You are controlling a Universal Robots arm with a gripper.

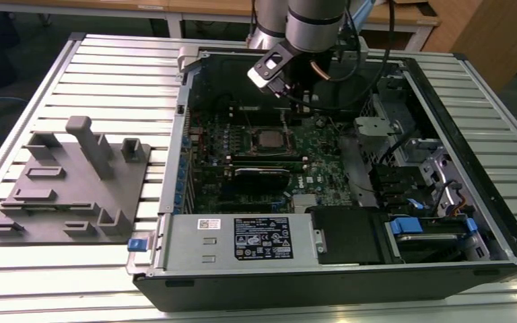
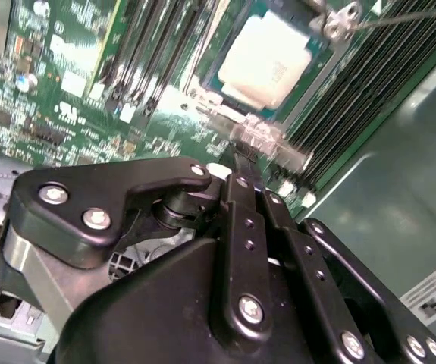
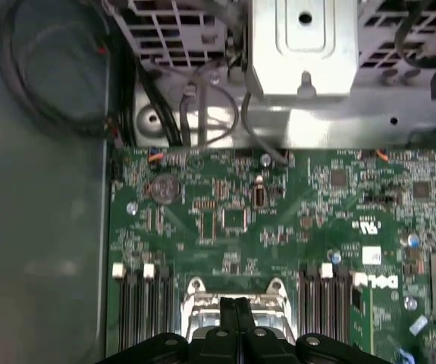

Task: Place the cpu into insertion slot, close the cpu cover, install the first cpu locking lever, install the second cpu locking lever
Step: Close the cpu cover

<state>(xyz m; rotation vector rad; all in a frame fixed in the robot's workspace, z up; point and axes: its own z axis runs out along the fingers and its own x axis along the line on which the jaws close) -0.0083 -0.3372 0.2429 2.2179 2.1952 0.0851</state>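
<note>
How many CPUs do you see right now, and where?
1. The cpu sits in the insertion slot on the green motherboard, close by the gripper. The arm hides part of the case, so another could be out of sight.

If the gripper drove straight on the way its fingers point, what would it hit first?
Probably the silvery metal rim of the insertion slot, directly ahead of the gripper; the cpu sits just beyond. Depth is unclear.

the tally: mostly ones

one cpu (image 2: 267,61). one green motherboard (image 3: 293,205), carrying one coin cell (image 3: 164,188) and two banks of memory slots (image 3: 143,307). one open computer case (image 1: 330,286), one power supply box (image 1: 240,237). one grey fixture plate (image 1: 70,195). one slatted table (image 1: 106,81).
</note>
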